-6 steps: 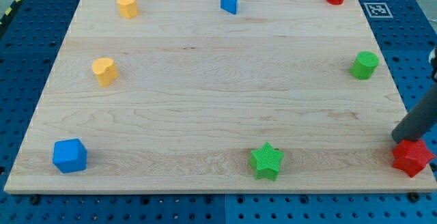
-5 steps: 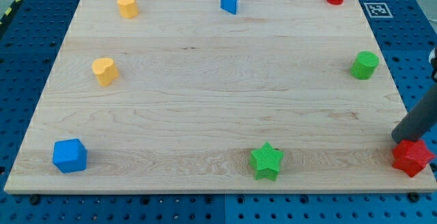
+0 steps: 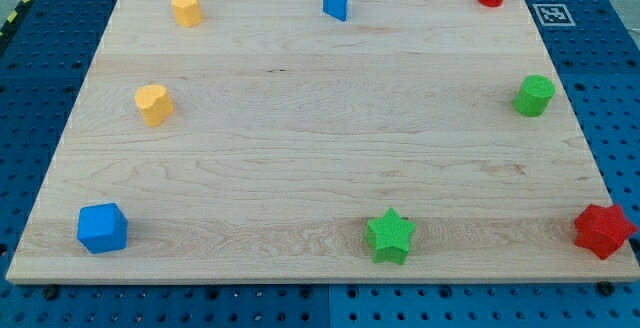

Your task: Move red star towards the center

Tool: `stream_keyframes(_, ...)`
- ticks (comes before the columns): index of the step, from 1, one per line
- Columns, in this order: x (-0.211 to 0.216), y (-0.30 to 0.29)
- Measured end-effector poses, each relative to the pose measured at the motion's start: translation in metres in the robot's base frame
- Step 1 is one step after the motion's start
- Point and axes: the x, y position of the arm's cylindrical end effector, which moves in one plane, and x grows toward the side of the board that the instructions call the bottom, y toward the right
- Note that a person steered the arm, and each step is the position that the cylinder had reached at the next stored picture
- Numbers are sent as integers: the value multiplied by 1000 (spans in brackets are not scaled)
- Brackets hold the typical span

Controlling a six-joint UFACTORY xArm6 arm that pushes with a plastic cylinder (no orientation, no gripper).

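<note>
Right now my tip is showing nowhere in view, so I cannot tell its state, while the red star [image 3: 603,230] is sitting at the board's [image 3: 300,118] bottom-right corner, needing pushing up-left toward the center.

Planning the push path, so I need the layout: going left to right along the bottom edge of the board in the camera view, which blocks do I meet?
Blue cube → green star → red star. My tip is not in view.
</note>
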Motion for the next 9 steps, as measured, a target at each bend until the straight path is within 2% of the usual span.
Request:
stream_keyframes(1, 19, -9)
stream_keyframes(3, -7, -64)
stream_keyframes(5, -6, -30)
stream_keyframes(7, -44, -58)
stream_keyframes(8, -43, -69)
stream_keyframes(9, -27, -55)
